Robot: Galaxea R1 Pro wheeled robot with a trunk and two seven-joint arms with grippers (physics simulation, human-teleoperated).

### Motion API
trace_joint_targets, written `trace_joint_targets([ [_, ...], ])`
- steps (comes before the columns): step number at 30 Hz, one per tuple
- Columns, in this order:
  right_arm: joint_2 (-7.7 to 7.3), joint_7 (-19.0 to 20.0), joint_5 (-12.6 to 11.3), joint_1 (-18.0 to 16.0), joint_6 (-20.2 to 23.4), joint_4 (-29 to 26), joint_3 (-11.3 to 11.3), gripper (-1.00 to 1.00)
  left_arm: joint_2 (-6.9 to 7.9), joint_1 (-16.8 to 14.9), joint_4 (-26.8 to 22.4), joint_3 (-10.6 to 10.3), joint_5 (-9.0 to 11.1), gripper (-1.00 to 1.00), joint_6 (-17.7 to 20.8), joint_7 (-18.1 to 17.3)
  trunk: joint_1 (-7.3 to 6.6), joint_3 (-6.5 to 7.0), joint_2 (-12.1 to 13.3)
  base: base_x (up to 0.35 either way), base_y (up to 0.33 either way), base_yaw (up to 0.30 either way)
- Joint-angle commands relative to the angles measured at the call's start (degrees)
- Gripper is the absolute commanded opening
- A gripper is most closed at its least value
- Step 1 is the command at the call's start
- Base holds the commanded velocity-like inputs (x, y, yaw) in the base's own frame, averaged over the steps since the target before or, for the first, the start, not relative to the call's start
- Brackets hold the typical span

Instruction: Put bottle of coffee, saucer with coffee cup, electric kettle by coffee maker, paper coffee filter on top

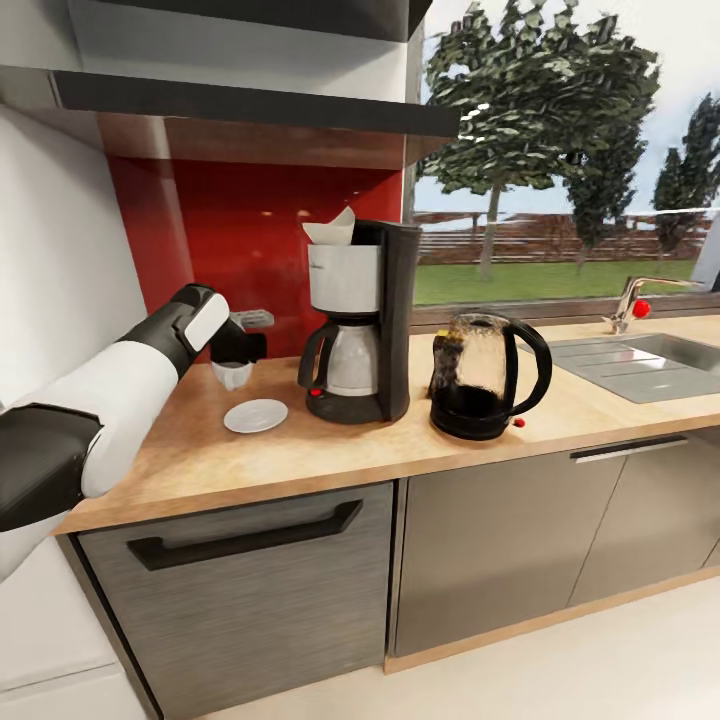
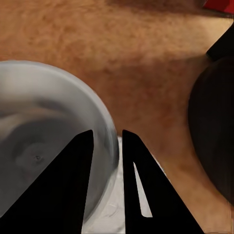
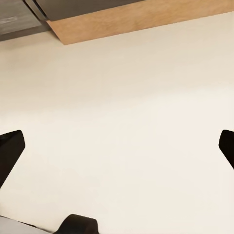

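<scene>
Pinching the coffee cup point(image 1: 232, 375) by its rim, my left gripper point(image 1: 238, 348) held it just above the saucer point(image 1: 256, 415) at centre-left of the head view. I saw one finger point(image 2: 58, 185) inside the cup and the other outside. Right of them stood the coffee maker point(image 1: 358, 325), the paper coffee filter point(image 1: 331, 230) on top, then the electric kettle point(image 1: 487, 375), all on the kitchen countertop point(image 1: 300, 450). My right gripper point(image 3: 117, 151) was spread wide over pale floor point(image 3: 122, 97).

The left arm point(image 1: 110, 400) is a smooth white shell with black joint bands, ending in a black gripper point(image 1: 238, 348) with flat, tapering black fingers point(image 2: 63, 190).
</scene>
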Motion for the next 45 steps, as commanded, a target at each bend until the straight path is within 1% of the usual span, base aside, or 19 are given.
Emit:
trace_joint_targets([
  [1,0.02,0.3,-0.5,-0.1,-0.2,0.1,0.5,1.0,0.06,0.0,0.1,-0.6,0.5,-1.0,0.2,-0.4,-0.01,-0.06,0.0,0.0,0.0,0.0],
  [2,0.02,0.2,-0.5,-0.1,-0.2,0.1,0.5,1.0,0.05,0.0,0.5,-1.2,0.5,-1.0,0.2,-2.2,-0.01,-0.06,0.0,0.0,0.0,0.0],
  [4,0.02,0.2,-0.5,-0.1,-0.2,0.1,0.5,1.0,0.07,0.0,0.8,-2.2,0.5,-1.0,0.2,-4.1,-0.01,-0.06,0.0,0.0,0.0,0.0],
  [5,0.02,0.2,-0.5,-0.1,-0.2,0.1,0.5,1.0,0.08,0.0,1.0,-3.8,0.5,-1.0,0.2,-6.2,-0.01,-0.06,0.0,0.0,0.0,0.0],
  [8,0.02,0.1,-0.5,-0.1,-0.2,0.1,0.5,1.0,0.08,0.0,1.1,-6.6,0.5,-1.0,0.2,-9.2,-0.01,-0.06,0.0,0.0,0.0,0.0],
  [9,0.02,0.1,-0.5,-0.1,-0.2,0.1,0.5,1.0,0.09,0.0,1.2,-8.3,0.5,-1.0,0.2,-10.7,-0.01,-0.06,0.0,0.0,0.0,0.0],
  [13,0.02,0.0,-0.5,-0.1,-0.2,0.1,0.5,1.0,0.09,0.0,1.3,-10.6,0.5,-1.0,0.2,-12.6,-0.01,-0.06,0.0,0.0,0.0,0.0],
  [19,0.02,0.0,-0.5,-0.1,-0.2,0.1,0.5,1.0,0.09,0.0,1.3,-11.6,0.5,-1.0,0.2,-13.5,-0.01,-0.06,0.0,0.0,0.0,0.0],
  [27,0.02,0.0,-0.5,-0.1,-0.2,0.1,0.5,1.0,0.09,0.0,1.2,-11.4,0.7,-1.0,0.3,-13.7,-0.01,-0.06,0.0,0.0,0.0,0.0],
  [30,0.02,0.0,-0.5,-0.1,-0.2,0.1,0.5,1.0,0.14,0.0,1.3,-11.4,0.7,-1.0,0.3,-16.9,-0.01,-0.06,0.0,0.0,0.0,0.0],
  [31,0.02,0.0,-0.5,-0.1,-0.2,0.1,0.5,1.0,0.37,0.0,1.3,-11.4,0.7,-1.0,0.3,-18.6,-0.01,-0.06,0.0,0.0,0.0,0.0],
  [35,0.02,0.0,-0.5,-0.1,-0.2,0.1,0.5,1.0,0.91,0.0,1.3,-11.4,0.7,-1.0,0.3,-19.4,-0.01,-0.06,0.0,0.0,0.0,0.0],
  [38,0.02,0.0,-0.5,-0.1,-0.2,0.1,0.5,1.0,1.7,0.0,1.3,-11.5,0.7,-1.0,0.3,-19.9,-0.01,-0.06,0.0,0.0,0.0,0.0],
  [45,0.02,0.0,-0.5,-0.1,-0.2,0.1,0.5,1.0,1.85,0.0,1.4,-11.6,0.7,-1.0,0.6,-20.1,-0.01,-0.06,0.0,0.0,0.0,0.0],
])
